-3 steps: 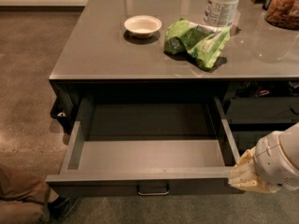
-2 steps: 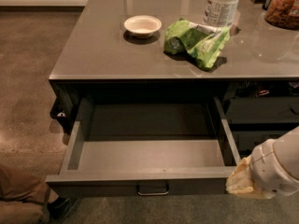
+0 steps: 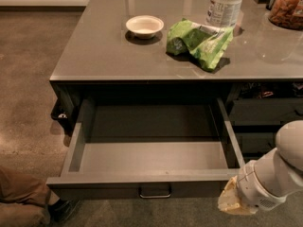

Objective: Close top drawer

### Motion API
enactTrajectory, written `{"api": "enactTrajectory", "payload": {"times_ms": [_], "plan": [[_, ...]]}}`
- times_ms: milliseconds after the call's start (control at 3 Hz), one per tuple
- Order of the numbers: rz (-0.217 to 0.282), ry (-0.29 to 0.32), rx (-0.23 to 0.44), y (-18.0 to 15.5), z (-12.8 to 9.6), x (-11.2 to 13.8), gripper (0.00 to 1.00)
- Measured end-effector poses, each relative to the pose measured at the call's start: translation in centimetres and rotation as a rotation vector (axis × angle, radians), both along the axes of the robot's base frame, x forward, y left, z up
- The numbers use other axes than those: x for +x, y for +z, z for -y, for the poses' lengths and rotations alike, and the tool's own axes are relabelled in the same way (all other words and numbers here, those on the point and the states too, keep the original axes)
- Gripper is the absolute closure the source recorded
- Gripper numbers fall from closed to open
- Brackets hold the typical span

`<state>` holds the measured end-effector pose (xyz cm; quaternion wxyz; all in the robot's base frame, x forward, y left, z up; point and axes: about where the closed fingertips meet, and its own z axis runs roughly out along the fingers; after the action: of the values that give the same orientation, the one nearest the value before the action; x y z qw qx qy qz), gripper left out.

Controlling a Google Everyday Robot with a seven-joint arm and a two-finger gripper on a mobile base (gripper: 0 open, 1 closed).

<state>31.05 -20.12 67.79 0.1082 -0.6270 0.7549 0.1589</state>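
Top drawer [image 3: 151, 156] is seen pulled far out from under the desk [image 3: 94, 56]. It is empty, with a lighter grey box inside and a dark flat front toward the camera. A small metal bar pull [image 3: 155, 192] is set at the centre of the front. Closing is not yet done.

Claw [image 3: 232, 203] is placed low at right, just beside the right end of the drawer front, at about front-panel height. Contact with the panel cannot be confirmed. Whether the claw is wide or narrow cannot be told.

Handling, judged: the drawer is taken as stiff, guided on slides, and light since nothing is carried in it. No grip is needed; a flat push on the front should do. A push near the bar pull is preferred so travel stays square. A push at the right corner may rack the box or let the claw slide off the smooth face.

Not involved, on the desk: white bowl [image 3: 145, 26], green bag [image 3: 199, 40], white tub [image 3: 226, 4]. A person's leg and shoe [image 3: 28, 200] are noted near the drawer's left front corner.
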Motion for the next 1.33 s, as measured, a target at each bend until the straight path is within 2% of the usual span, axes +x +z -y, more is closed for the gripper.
{"api": "enactTrajectory", "payload": {"times_ms": [333, 1000, 1333], "plan": [[0.012, 0.022, 0.009, -1.8, -1.2, 1.2, 0.58], [0.077, 0.051, 0.053, -3.1, -3.9, 4.7, 0.12], [0.082, 0.052, 0.056, -3.1, -4.0, 4.7, 0.00]]}}
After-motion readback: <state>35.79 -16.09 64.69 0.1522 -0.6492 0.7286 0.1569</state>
